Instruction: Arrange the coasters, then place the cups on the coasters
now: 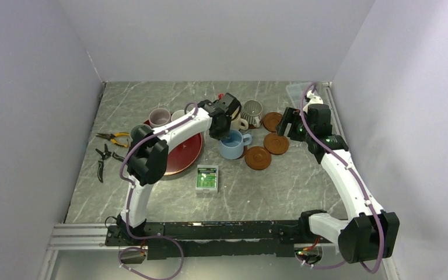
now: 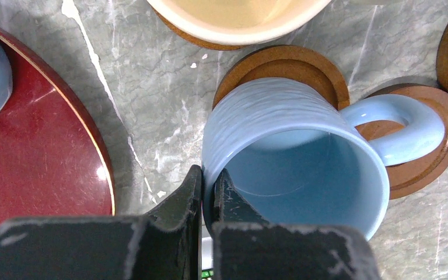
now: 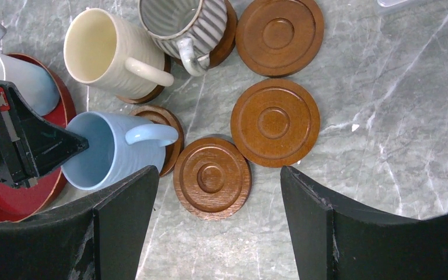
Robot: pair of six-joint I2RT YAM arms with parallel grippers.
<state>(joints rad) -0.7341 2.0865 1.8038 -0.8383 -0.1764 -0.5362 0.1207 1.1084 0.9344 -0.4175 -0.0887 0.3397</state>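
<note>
Left fingers (image 2: 184,201) grip blue cup (image 2: 268,116) | 3 coasters (image 3: 274,122) bare | 3 under cups (image 3: 102,52)

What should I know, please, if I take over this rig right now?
Left pincer shut on blue mug rim, over its coaster; whether it rests there is unclear.
Right pincer open, empty, above three bare coasters.
Done: six coasters out; cream mug and striped mug each on one.
Left: seat blue mug, then move mauve mug and white mug from the tray; the sixth is not clearly seen.
</note>
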